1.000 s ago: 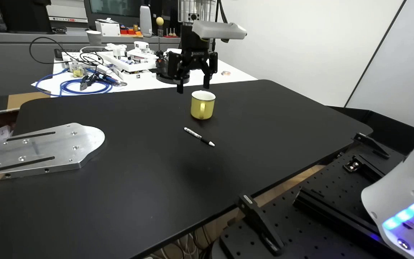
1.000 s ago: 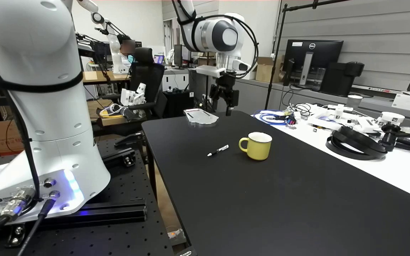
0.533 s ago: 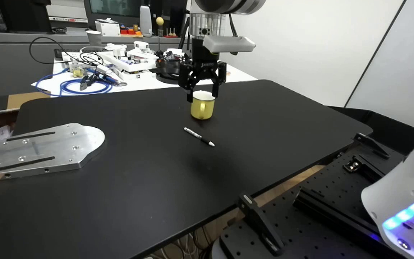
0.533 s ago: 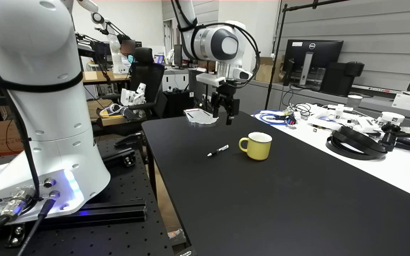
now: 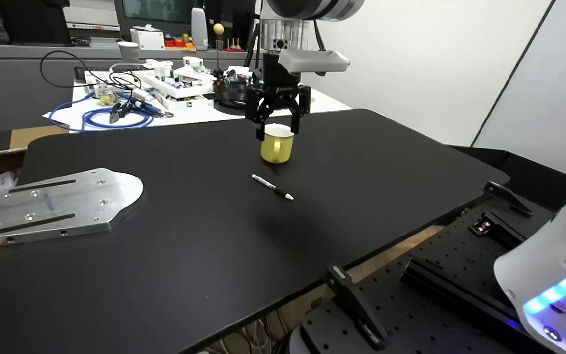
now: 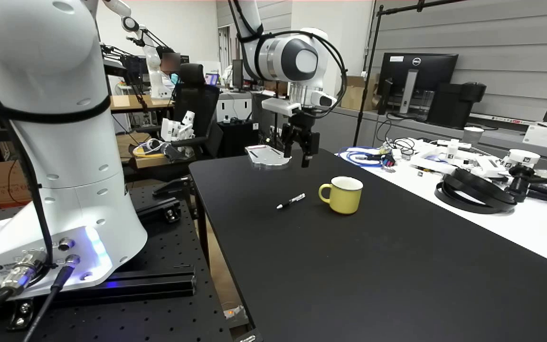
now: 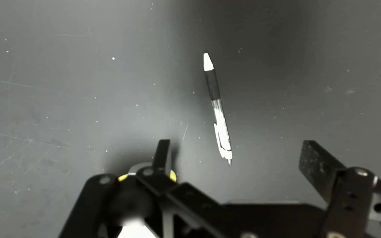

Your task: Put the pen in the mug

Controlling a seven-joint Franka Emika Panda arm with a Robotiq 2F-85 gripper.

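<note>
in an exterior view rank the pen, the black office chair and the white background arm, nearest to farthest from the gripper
From the gripper:
1. pen, on the black table, lower down
2. black office chair, beyond the table
3. white background arm, farther back, past the chair

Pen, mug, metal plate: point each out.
Pen [image 7: 218, 109]: wrist view, middle of its barrel.
Mug [image 6: 346, 197]: in an exterior view, outer wall.
Metal plate [image 5: 64, 200]: in an exterior view, top face between the slots.

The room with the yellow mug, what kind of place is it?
Probably a robot lab: in an exterior view there's a big robot arm, a second arm farther back, and a monitor.
</note>
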